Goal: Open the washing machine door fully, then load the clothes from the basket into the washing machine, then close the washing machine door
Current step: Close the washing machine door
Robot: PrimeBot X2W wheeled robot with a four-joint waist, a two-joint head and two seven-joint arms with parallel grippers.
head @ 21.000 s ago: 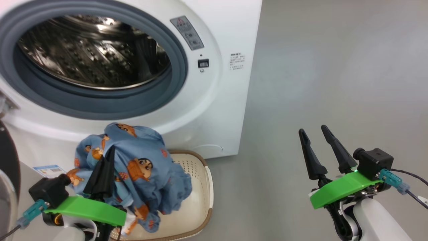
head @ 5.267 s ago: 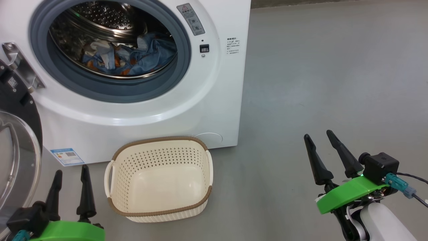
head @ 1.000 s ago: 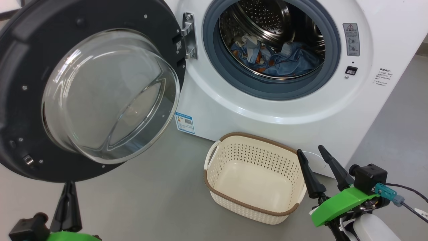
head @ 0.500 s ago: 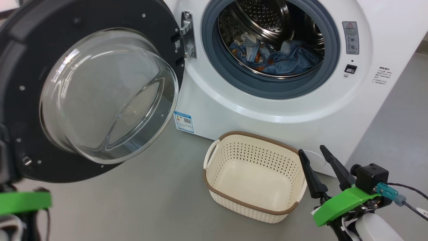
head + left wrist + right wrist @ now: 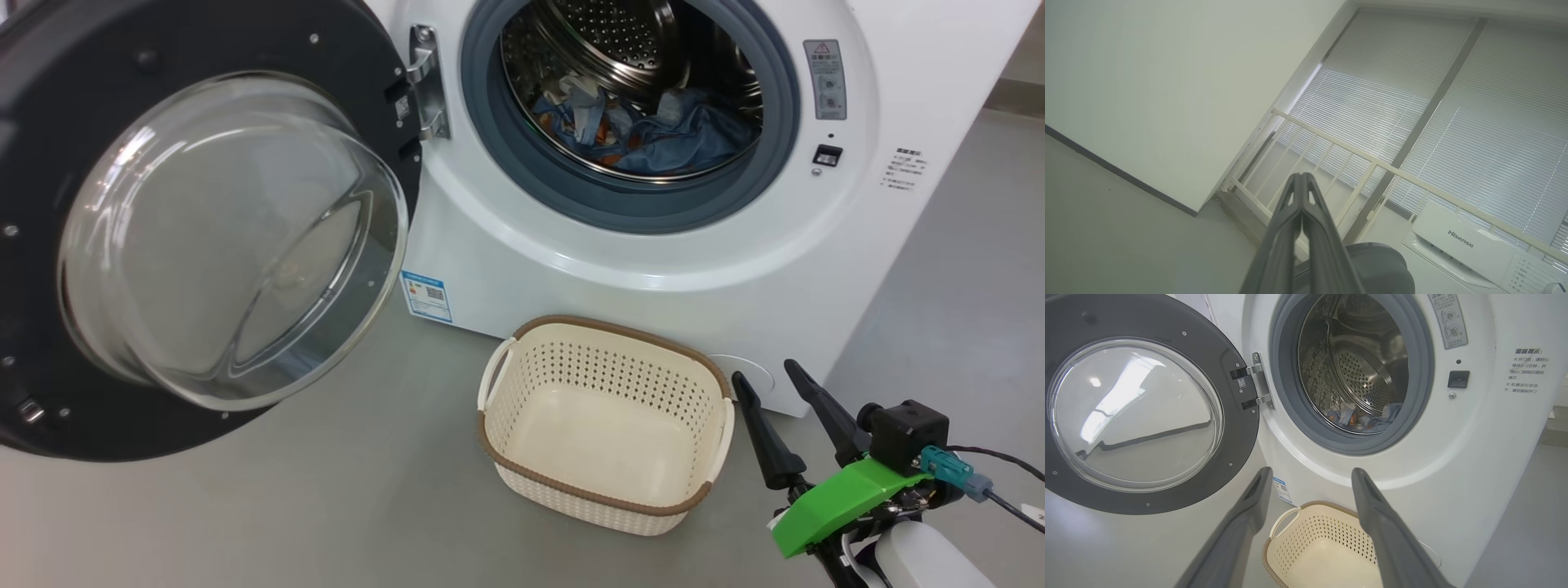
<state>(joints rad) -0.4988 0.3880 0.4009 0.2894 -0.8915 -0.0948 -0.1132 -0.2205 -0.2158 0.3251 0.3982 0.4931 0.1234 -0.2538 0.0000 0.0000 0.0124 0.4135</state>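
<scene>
The white washing machine (image 5: 653,269) stands with its black round door (image 5: 188,237) swung wide open to the left on its hinge (image 5: 426,82). The blue printed clothes (image 5: 653,135) lie inside the steel drum, also visible as clothes (image 5: 1363,416) in the right wrist view. The cream basket (image 5: 604,425) sits on the floor before the machine with nothing in it. My right gripper (image 5: 767,376) is open at the lower right, just right of the basket. In the left wrist view my left gripper (image 5: 1302,175) is shut on nothing, pointing at a wall and blinds above the machine's top (image 5: 1457,241).
Grey floor (image 5: 326,506) spreads between the open door and the basket. A white railing (image 5: 1355,163) and window blinds (image 5: 1453,106) stand behind the machine. The door's glass bowl (image 5: 1135,412) bulges out toward me.
The camera has shifted, sliding the scene a little left. My left gripper, low at the left edge before, has left the head view. The right gripper has barely moved.
</scene>
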